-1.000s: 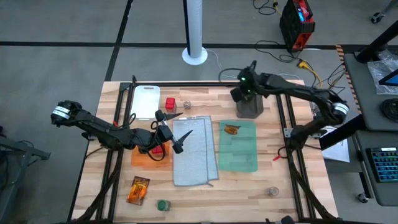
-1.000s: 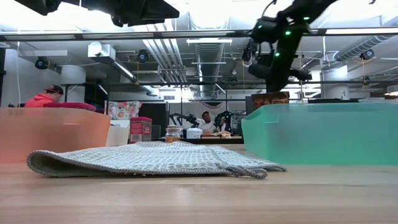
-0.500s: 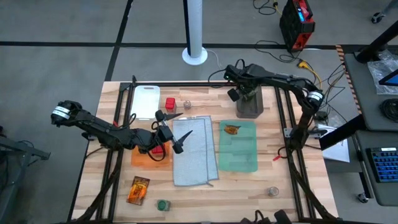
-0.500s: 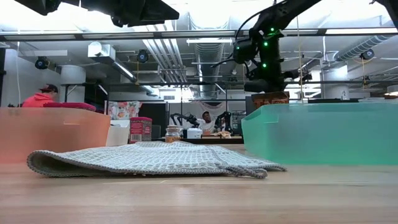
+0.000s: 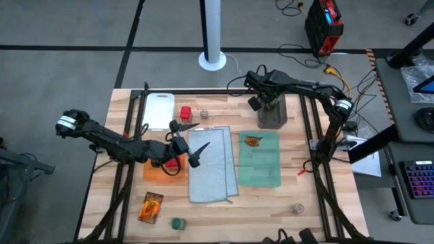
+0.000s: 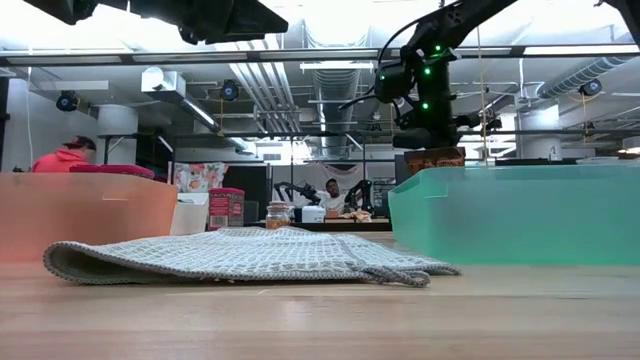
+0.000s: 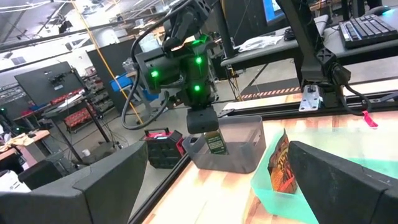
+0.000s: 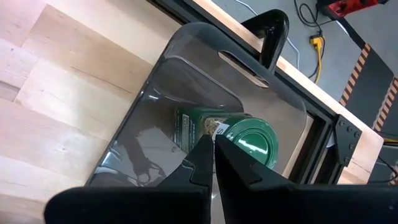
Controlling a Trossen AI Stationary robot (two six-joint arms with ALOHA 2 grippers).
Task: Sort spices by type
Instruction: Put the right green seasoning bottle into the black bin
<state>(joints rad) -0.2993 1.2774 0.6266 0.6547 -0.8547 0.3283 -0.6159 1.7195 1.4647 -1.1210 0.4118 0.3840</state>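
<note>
My right gripper is shut and points down into the dark grey bin. A green-topped jar sits tilted in the bin, lid up, at my fingertips. My left gripper is open above the grey cloth, beside the orange bin, where a red container stands. One orange-brown packet lies in the green bin. Another packet and a second green-topped jar sit near the table's near edge. A red container and a shaker stand at the far side, and another shaker stands near right. My right gripper comes from above with its shut fingertips at the edge of the jar's green lid. Whether they touch it I cannot tell. The jar rests inside the bin, tilted, with its labelled body slanting away from the lid.
A grey cloth lies rumpled between the orange and green bins. A white bin stands at the far left. Black frame rails run along both sides of the table. People sit in the room beyond.
My right arm folded its elbow in. Its gripper moved a little toward the table's left and down over the bin, and turned, pointing steeply down. It has kept still for the last half second.
</note>
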